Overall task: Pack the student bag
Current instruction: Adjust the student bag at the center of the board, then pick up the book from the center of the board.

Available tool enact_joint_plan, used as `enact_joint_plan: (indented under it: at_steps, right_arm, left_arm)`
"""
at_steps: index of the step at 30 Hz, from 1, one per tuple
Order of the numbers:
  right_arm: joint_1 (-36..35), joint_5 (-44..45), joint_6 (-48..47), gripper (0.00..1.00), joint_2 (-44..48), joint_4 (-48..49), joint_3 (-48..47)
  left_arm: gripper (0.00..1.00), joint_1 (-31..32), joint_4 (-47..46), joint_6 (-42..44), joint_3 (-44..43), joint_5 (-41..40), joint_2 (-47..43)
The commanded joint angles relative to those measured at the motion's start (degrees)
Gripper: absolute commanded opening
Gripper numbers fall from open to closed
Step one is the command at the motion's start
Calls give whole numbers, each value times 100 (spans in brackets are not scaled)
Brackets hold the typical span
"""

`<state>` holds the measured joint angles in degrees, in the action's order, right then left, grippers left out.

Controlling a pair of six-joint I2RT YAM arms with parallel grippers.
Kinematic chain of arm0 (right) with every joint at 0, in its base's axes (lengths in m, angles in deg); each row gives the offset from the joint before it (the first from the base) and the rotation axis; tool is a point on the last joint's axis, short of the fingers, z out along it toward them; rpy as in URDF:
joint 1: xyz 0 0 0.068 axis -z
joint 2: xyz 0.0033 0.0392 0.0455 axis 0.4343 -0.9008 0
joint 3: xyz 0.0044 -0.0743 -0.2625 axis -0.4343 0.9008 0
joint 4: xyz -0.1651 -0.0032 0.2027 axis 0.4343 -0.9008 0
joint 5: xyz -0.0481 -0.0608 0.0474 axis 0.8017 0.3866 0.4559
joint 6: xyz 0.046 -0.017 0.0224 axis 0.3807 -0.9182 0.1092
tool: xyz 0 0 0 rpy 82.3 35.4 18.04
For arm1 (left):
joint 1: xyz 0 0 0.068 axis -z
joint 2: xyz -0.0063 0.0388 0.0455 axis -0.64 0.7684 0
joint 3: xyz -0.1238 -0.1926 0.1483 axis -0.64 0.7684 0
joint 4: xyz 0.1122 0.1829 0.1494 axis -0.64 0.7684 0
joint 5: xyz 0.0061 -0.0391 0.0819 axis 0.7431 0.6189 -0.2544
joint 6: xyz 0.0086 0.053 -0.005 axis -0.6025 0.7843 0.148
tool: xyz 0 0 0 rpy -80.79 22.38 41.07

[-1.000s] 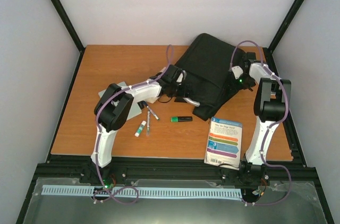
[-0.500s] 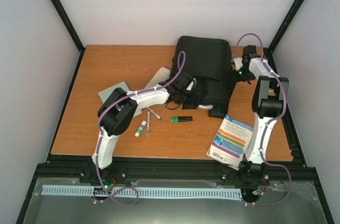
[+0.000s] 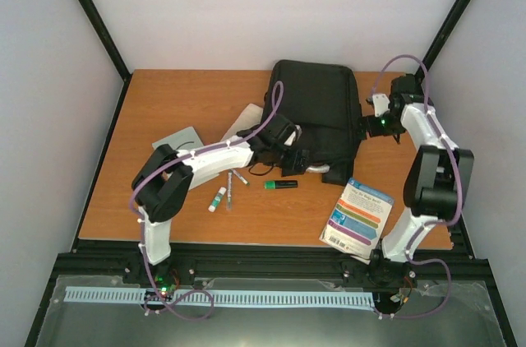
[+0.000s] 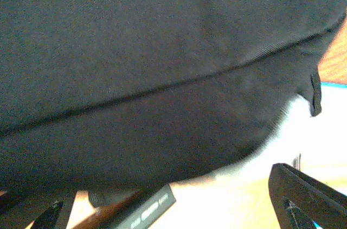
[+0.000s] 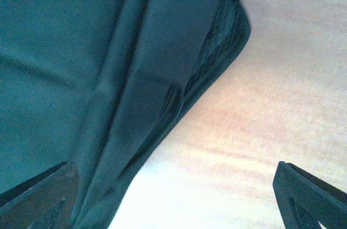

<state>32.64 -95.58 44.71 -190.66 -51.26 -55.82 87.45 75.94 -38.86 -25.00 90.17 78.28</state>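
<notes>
As student bag (image 3: 316, 113) partly fills both wrist views | left tool (image 4: 173, 207) wide | right tool (image 5: 173, 202) wide | fingertips cropped

Student bag (image 4: 162, 50) cropped, blurred in wrist views; near edge behind left gripper (image 3: 297, 156).

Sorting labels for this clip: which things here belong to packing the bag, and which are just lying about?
For the job: student bag, and probably what goes in it: booklet, green highlighter, glue stick, pens, grey pad, white sheet.
Lying about: pale slotted strip on the metal ledge below the table.
</notes>
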Motion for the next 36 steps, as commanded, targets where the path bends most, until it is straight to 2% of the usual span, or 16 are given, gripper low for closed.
enact_joint_plan:
  at_steps: [1, 8, 14, 17, 21, 27, 29, 31, 36]
  right_arm:
    - [7, -101, -401, 100, 846, -81, 951]
    - [17, 76, -1382, 100, 2029, -586, 2048]
    - [14, -142, -2070, 99, 3325, -956, 3039]
    - [4, 95, -2449, 99, 4058, -1037, 3434]
    - [-9, 267, -2962, 89, 4547, -1305, 3570]
    - [-113, 480, -3548, 73, 4527, -1434, 4010]
    - [-141, 731, -3772, 62, 4507, -1386, 4285]
    - [-147, 889, -3932, 56, 4582, -1373, 4516]
    - [-147, 891, -4331, 60, 4933, -1255, 5136]
  left_arm:
    - [100, 108, 259, 175, 347, -249, -646]
    - [100, 103, 361, 204, 778, -315, -990]
    - [98, 103, -486, -54, 1449, 27, -1283]
    - [95, 139, -618, -97, 1709, 286, -1548]
    - [92, 211, -595, 23, 1976, 324, -2004]
    - [90, 225, -680, 47, 2145, 985, -2182]
    - [89, 235, -687, 27, 2177, 1112, -2213]
    - [89, 230, -668, 50, 2218, 1221, -2240]
    - [87, 256, -491, 215, 2110, 1438, -2030]
